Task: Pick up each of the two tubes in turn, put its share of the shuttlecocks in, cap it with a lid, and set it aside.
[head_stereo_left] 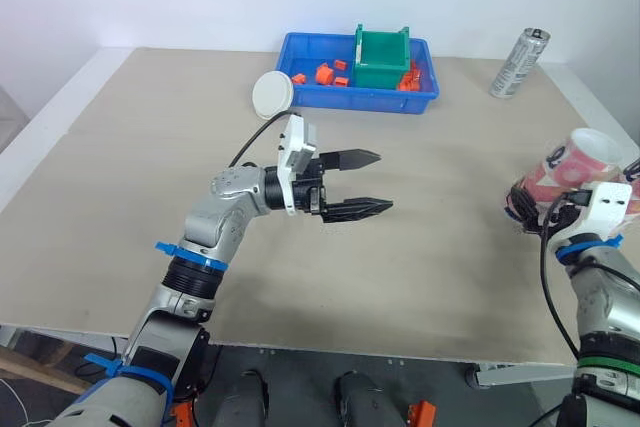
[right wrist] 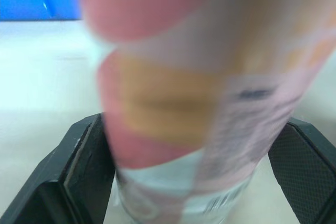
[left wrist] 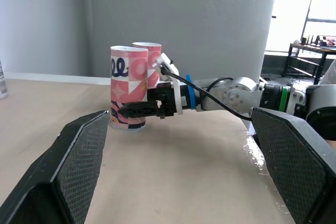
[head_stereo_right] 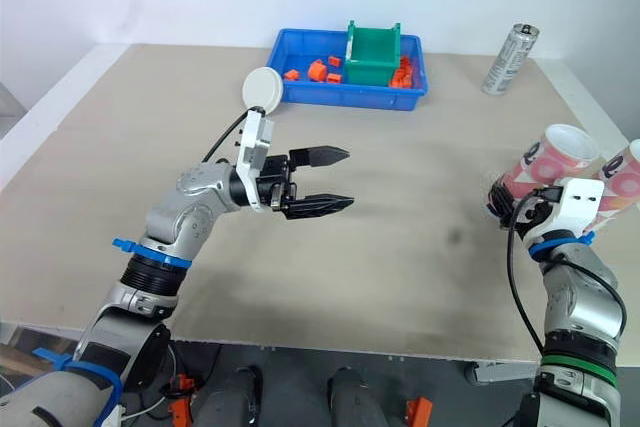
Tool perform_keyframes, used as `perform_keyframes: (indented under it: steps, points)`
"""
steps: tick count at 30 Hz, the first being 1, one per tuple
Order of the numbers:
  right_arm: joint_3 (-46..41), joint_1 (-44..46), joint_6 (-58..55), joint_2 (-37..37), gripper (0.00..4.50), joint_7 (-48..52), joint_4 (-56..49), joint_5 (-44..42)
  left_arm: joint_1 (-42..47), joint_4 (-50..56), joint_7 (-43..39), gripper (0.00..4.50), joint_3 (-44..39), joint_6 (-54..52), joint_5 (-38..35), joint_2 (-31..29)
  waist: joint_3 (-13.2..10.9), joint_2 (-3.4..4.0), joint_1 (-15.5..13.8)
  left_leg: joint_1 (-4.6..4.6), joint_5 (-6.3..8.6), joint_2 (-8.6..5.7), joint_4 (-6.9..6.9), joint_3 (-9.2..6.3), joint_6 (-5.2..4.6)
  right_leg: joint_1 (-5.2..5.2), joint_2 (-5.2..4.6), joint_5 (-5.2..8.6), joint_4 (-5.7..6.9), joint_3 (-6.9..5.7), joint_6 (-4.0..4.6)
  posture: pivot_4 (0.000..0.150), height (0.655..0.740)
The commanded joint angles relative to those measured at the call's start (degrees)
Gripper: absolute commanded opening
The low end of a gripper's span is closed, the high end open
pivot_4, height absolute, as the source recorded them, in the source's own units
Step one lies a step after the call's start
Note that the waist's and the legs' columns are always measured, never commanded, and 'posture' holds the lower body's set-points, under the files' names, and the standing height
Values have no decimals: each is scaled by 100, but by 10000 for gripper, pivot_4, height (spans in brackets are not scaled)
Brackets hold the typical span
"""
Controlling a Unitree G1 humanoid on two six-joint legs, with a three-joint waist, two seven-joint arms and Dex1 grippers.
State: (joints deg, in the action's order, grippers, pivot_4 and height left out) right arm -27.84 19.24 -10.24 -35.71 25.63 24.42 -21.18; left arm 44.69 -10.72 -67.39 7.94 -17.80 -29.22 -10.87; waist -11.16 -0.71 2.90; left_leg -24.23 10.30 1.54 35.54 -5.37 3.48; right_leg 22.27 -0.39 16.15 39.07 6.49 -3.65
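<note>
Tube 1 (head_stereo_right: 548, 159): upright at right edge of table (head_stereo_right: 400, 257), long axis vertical, clamped low by right gripper (head_stereo_right: 505, 203). Tube 2 (head_stereo_right: 622, 179): just beside. Left gripper (head_stereo_left: 372, 182): fingers apart, empty, mid-table, well apart from both.

Dark letters like 'ele' legible on a pink tube

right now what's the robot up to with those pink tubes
The right tool is around one pink tube, which stands at the right edge of the table with the second tube just beside it. The left tool hangs open and empty over the middle of the table. A white lid lies by the blue tray at the far side.
</note>
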Motion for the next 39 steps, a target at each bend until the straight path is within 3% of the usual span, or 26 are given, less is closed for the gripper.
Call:
perform_keyframes:
  steps: [1, 13, 21, 26, 30, 33, 39]
  points:
    - [-134, -86, -33, -164, 44705, 62, -308, -81, 143, 70, -1, 45000, -147, 62, -63, -5, 0, 0, 0, 0, 0, 0, 0, -1, 0, 0, 0, 0, 0, 0, 0, 1500, 7384]
    - [-231, -1054, -1084, -517, 44705, 499, -1445, -314, 23, 281, -37, 45000, -238, -59, -171, -83, 2, 4, -5, 0, 0, 0, 0, 0, 0, 0, 1, 6, 0, 0, -10, 1500, 7384]
    - [-592, -2341, -2433, -765, 44705, 1829, -3674, -1935, -981, 860, 239, 45000, -624, -384, -163, -988, 10, 17, 24, 10, 1, 7, -6, -1, -2, -3, 6, 17, 0, 2, -22, 1500, 7384]
    - [66, -1999, -2671, -530, 44705, 1936, -4394, -2399, -1907, 1169, 745, 45000, -1081, -1168, -374, -1583, 7, 12, 69, 16, -4, 12, 3, 5, -4, -6, 7, 8, -1, 3, -32, 1500, 7384]
    - [971, -1589, -2372, -69, 44705, 1912, -4296, -2037, -2399, 1486, 1450, 45000, -1361, -1680, -412, -1701, 2, -3, 56, 12, -20, 14, 6, 4, -4, -7, 7, -4, -1, 1, -35, 1500, 7384]
    - [1747, -1231, -1847, 438, 44705, 1837, -3656, -1369, -2963, 1827, 1958, 45000, -1522, -1389, -162, -1669, 3, -4, 53, 9, -26, 15, 4, 7, 6, -5, 4, -5, -4, 1, -36, 1500, 7384]
    - [2152, -1150, -1419, 814, 44705, 1939, -3004, -987, -3382, 2095, 2324, 45000, -1593, -1292, -216, -1553, 4, -6, -47, -5, -27, 12, -4, 9, 9, 4, -2, -3, -7, 0, -36, 1500, 7384]
